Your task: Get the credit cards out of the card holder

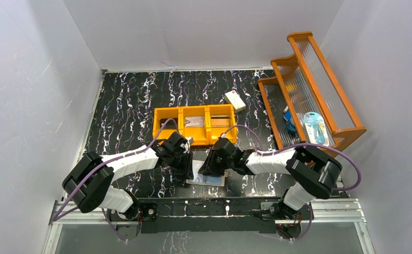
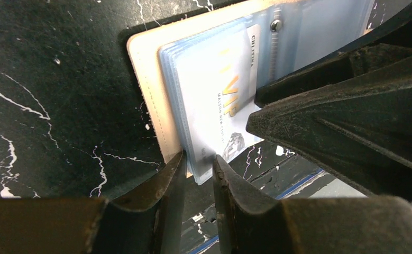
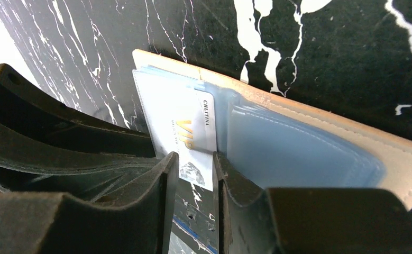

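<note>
Black marbled tabletop carries the open peach-pink bifold card holder: left gripper straddles its near-left corner, clamping indeterminate, while right gripper, jaws narrowly parted, stands directly over that panel's white VIP credit card.

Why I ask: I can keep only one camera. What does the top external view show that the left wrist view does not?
Only top external: the orange three-compartment bin, the orange rack, the white box. Only left wrist: the gold VIP print on the white card and the snap stud. Both: the open card holder on the black marbled table, with the left gripper and right gripper at it.
</note>
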`<action>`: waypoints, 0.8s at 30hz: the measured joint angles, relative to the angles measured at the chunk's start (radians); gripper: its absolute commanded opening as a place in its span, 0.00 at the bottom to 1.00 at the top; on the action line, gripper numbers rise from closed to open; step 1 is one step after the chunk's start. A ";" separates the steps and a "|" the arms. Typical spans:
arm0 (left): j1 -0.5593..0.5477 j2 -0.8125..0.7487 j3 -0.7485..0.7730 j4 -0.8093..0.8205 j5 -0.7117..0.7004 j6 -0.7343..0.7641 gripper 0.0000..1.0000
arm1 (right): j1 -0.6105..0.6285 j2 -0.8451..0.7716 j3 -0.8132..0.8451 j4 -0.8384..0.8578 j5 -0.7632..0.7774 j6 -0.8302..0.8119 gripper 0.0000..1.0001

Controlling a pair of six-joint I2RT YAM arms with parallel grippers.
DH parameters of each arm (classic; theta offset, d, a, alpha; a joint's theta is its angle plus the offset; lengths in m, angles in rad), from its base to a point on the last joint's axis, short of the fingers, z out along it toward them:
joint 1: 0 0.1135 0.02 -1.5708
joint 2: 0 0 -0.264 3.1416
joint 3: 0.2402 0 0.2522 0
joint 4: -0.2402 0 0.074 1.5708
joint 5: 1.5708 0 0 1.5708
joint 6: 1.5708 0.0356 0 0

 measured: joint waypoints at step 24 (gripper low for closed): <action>-0.018 -0.040 0.014 -0.027 -0.041 -0.002 0.27 | -0.003 0.000 0.012 -0.034 -0.008 -0.007 0.34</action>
